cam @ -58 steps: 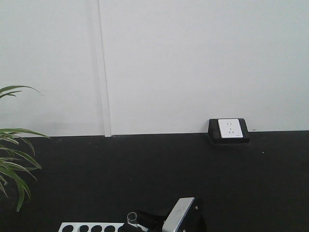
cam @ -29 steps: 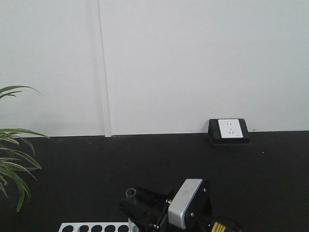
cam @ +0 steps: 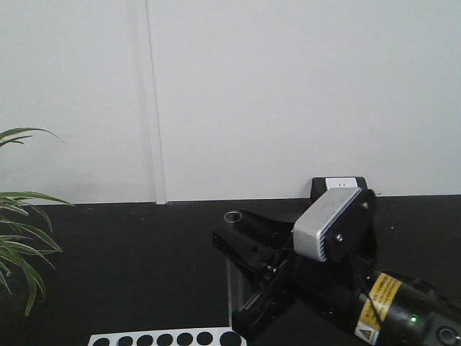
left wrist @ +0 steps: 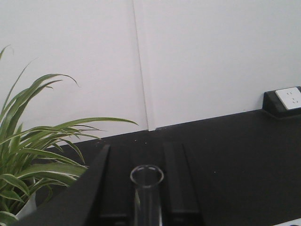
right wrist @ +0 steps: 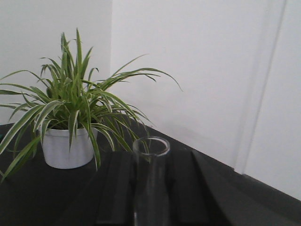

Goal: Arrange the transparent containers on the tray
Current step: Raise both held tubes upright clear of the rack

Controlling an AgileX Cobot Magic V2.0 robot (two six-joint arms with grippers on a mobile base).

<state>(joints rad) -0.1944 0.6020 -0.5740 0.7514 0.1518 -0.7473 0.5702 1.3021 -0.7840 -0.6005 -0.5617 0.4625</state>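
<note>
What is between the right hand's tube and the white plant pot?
Drooping leaves, a black gripper finger and bare black table separate tube and pot, in the right wrist view.

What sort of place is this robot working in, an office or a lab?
Probably a small lab or robot test room: a glass test tube, a white rack of round holes, a black tabletop against a bare white wall, plus a potted plant and power socket.
</note>
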